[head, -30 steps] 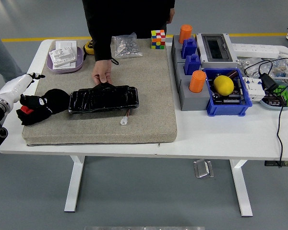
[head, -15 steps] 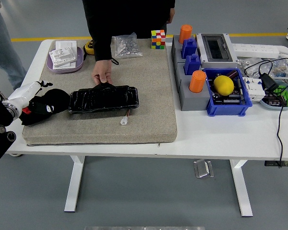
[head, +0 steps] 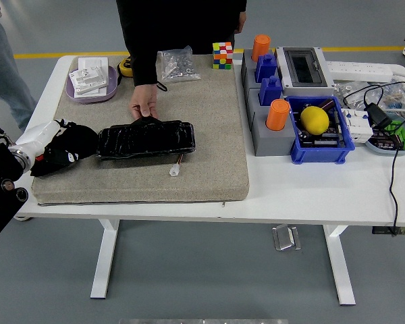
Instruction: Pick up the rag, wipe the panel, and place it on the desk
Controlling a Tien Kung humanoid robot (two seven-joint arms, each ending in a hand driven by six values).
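The black rag [head: 75, 140] lies bunched on the left end of the beige mat [head: 209, 142]. My left hand [head: 52, 156] comes in from the left edge with its white wrist just behind it and rests against the rag's near-left side; hand and rag are both black and merge, so its grip is unclear. The glossy black panel [head: 146, 140] lies flat on the mat right of the rag. A person's hand [head: 143, 106] presses on the panel's far edge. My right arm is out of sight.
A purple tray [head: 89, 94] with white parts sits at the far left, with a bag of screws [head: 177, 64] and a colour cube [head: 222, 55] on the mat's far end. Grey and blue bins [head: 317, 152], orange cylinders, a lemon and cables fill the right side. A small white connector [head: 175, 169] lies near the panel.
My left arm has slid down and towards the rag. The red patch seen at the hand is now mostly hidden. The panel and the person's hand stay put.
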